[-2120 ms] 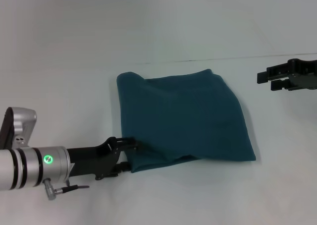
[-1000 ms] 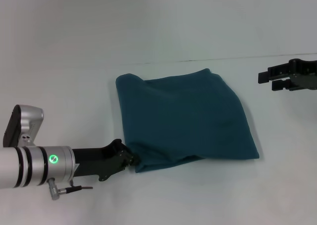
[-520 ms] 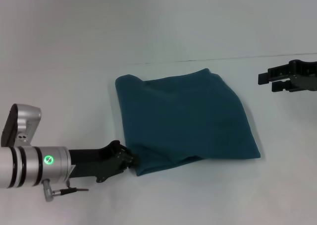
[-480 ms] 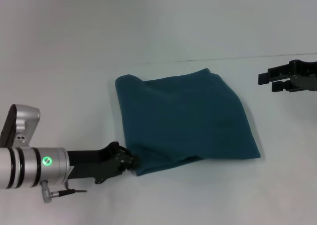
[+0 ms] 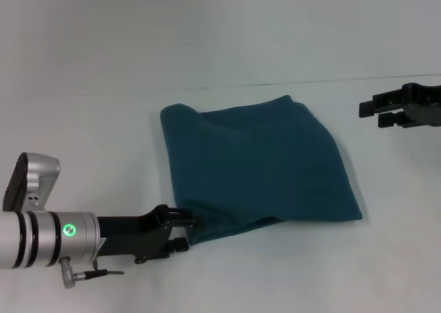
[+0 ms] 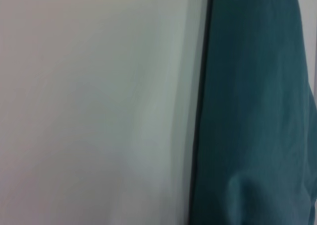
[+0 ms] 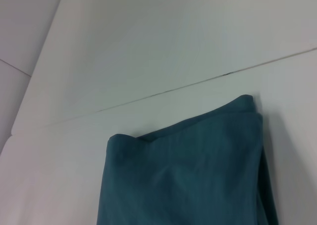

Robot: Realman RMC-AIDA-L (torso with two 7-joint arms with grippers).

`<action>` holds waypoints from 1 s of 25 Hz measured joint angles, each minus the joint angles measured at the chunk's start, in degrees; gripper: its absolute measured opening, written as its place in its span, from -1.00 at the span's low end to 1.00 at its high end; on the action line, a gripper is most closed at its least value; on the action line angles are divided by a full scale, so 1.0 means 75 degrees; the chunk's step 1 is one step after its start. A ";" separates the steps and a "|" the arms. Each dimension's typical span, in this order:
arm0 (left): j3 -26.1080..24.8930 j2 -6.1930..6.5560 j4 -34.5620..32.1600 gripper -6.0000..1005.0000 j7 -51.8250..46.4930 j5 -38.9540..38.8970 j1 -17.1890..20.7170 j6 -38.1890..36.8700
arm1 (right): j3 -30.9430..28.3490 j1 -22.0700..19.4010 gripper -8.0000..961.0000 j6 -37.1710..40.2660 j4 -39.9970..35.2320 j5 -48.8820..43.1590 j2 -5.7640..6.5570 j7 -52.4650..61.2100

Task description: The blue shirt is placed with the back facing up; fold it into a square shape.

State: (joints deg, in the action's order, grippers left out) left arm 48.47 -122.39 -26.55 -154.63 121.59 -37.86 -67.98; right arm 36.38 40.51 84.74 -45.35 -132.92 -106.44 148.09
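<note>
— Pincers first: how do they stand?
— Left gripper [image 5: 185,233] at the table's [image 5: 103,106] near-left has its fingers spread, just beside the blue shirt [image 5: 255,168].
— And beyond it?
— That shirt lies folded mid-table; right gripper [image 5: 368,113] hovers far right, fingers slightly parted.

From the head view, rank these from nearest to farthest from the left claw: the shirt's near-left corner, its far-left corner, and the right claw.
1. Near-left corner of the blue shirt: right at the left claw, at the front.
2. Far-left corner: farther back on the same side.
3. Right claw: across the table, beyond the shirt's right edge.
</note>
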 joint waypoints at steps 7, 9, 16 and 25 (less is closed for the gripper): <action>0.0083 -0.0027 0.0174 0.16 -0.0066 0.0022 -0.0217 0.0162 | 0.0001 0.0000 0.25 -0.0003 0.0001 -0.0008 0.0000 0.0000; 0.0130 -0.0028 0.0247 0.15 -0.0066 0.0022 -0.0302 0.0229 | 0.0000 0.0000 0.25 -0.0013 0.0003 -0.0009 0.0000 0.0000; 0.0219 -0.0029 0.0281 0.11 -0.0295 0.0021 -0.0437 0.0517 | 0.0001 0.0000 0.25 -0.0041 0.0013 -0.0003 0.0000 -0.0007; 0.0325 -0.0029 0.0209 -0.23 -0.0292 0.0019 -0.0518 0.0541 | -0.0027 0.0000 0.25 -0.0060 0.0103 0.0004 0.0006 -0.0097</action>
State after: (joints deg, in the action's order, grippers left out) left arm 50.90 -122.61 -24.98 -156.82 121.73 -41.74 -63.92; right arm 36.18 40.51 84.29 -44.58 -132.89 -106.39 147.37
